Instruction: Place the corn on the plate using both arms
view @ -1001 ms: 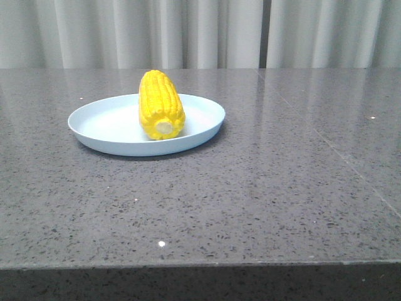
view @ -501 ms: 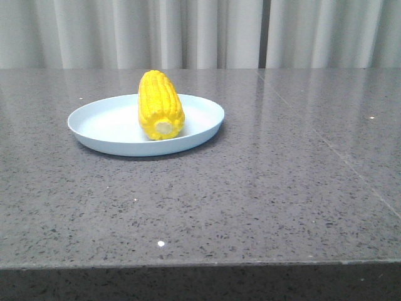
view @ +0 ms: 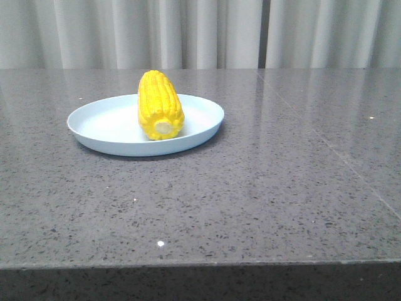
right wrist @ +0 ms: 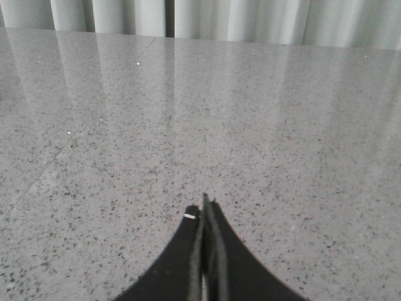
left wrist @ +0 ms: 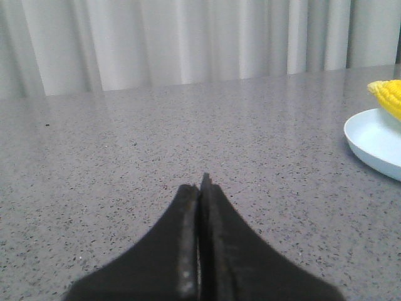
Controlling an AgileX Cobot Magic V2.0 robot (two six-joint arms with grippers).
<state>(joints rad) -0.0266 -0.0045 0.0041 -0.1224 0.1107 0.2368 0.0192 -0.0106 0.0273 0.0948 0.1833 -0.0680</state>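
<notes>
The yellow corn (view: 160, 104) lies on the pale blue plate (view: 100, 128) at the table's left middle, its cream stub end facing the camera. In the left wrist view the plate's rim (left wrist: 369, 141) and the corn's tip (left wrist: 388, 94) show at one edge. My left gripper (left wrist: 200, 188) is shut and empty, well above bare table, apart from the plate. My right gripper (right wrist: 205, 210) is shut and empty over bare table; neither corn nor plate shows in its view. Neither gripper shows in the front view.
The grey speckled stone table (view: 263, 188) has its front edge near the camera. A seam (view: 332, 147) runs across its right part. White curtains (view: 207, 31) hang behind the table.
</notes>
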